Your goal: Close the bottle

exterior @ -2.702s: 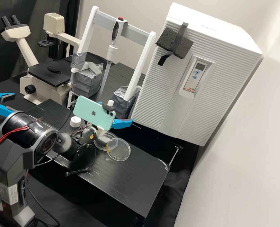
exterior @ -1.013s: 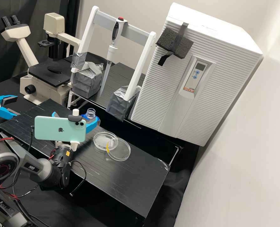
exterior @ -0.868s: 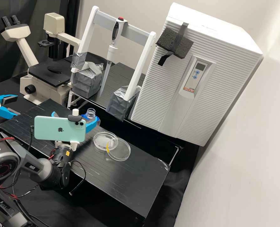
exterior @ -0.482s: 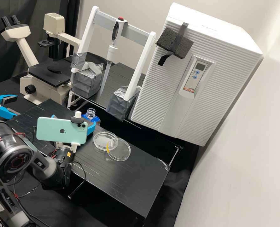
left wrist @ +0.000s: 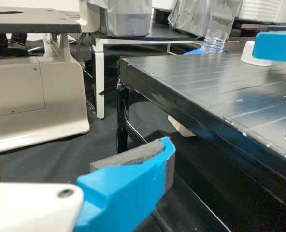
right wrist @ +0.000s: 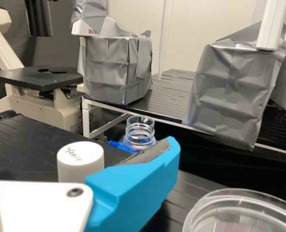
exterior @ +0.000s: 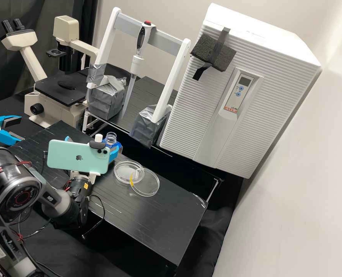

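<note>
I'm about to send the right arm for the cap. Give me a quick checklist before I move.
1. Bottle upright, neck uncapped: ok.
2. Cap standing on the black platform near the bottle: ok.
3. Right gripper open, ready for the cap: not ok.
4. Its fingers clear of the bottle: cannot tell.
5. Left gripper open, empty, off the platform's side: ok.
6. Bottle steadied by a gripper: not ok.
</note>
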Robot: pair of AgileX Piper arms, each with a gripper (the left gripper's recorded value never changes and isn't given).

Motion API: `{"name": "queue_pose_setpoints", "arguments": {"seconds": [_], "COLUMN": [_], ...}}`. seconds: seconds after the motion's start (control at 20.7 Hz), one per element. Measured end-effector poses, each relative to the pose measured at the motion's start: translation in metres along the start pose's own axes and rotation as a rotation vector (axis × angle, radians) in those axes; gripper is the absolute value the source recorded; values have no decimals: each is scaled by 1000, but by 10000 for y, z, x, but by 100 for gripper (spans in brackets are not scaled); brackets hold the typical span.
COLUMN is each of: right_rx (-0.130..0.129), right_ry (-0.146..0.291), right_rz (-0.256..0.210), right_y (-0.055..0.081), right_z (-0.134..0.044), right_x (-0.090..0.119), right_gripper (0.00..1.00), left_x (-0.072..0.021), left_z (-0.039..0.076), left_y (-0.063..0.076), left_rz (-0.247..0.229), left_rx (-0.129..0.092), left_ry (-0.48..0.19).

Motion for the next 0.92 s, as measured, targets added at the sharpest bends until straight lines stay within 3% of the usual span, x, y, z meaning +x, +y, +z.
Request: {"name": "queue_pose_setpoints", "arguments": {"seconds": [0.48,0.92], "right_rx": [36,37], "right_ry": [-24,-27], "right_rz": [8,6], "right_y": [-21,-35], "right_z": [52,60], "right_x": [30,43], "right_gripper": [0,0], "left_x": [0,0], "left_z": [0,0], "left_y": [0,0], "left_rz": [0,0], "left_rx": [0,0], "left_ry": [0,0]}}
